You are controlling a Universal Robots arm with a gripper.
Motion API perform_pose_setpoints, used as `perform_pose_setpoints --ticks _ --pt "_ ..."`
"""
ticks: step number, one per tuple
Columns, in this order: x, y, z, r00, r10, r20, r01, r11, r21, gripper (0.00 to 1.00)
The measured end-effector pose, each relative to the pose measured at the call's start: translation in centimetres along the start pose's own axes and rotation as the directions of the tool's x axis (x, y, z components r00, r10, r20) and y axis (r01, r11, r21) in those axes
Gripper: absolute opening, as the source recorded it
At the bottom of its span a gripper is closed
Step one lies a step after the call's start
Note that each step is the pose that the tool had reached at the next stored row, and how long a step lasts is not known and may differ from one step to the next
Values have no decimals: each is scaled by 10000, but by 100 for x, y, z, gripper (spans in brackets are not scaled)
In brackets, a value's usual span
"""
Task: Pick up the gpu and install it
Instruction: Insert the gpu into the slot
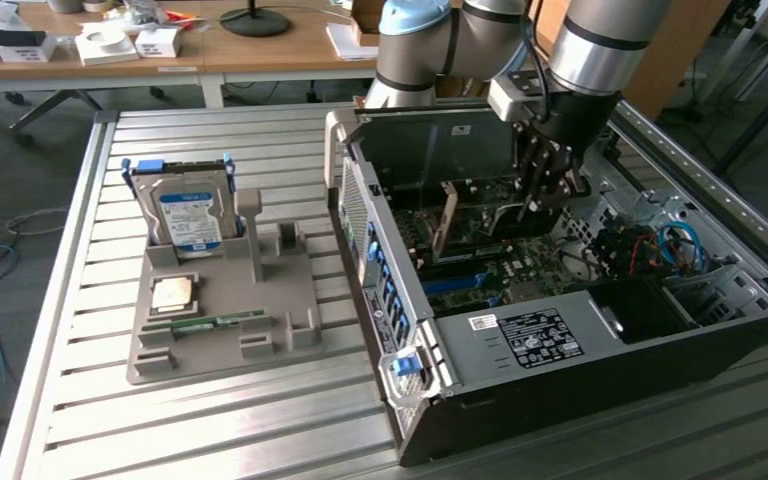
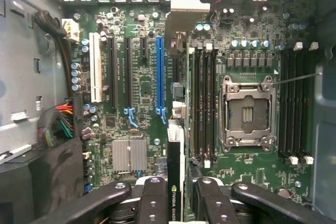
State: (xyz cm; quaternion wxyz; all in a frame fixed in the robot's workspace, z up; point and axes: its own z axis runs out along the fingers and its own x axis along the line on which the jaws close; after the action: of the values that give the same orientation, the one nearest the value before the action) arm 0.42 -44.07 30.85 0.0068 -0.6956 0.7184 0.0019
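Dark gpu [image 2: 175,156], edge-on, clamped in the partly closed end effector [image 2: 179,184] over the motherboard [image 2: 136,124]. Blue slot [image 2: 159,72] just beside it on one flank, memory slots [image 2: 202,103] on the other.

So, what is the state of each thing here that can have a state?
gpu: held by the gripper, over the board, not in the blue slot.
gripper: shut on the gpu.
blue slot: empty.
processor socket: empty.
computer case: side open.
hard drive: upright in the grey holder.
memory stick: on edge in the grey holder.
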Motion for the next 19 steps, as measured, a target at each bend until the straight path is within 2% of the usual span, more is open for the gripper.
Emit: perform_pose_setpoints --ticks 7,19 --pt "70 -1 0 10000 2 1 -2 10000 1 26" --pt "70 7 3 10000 13 0 -13 10000 1 26"
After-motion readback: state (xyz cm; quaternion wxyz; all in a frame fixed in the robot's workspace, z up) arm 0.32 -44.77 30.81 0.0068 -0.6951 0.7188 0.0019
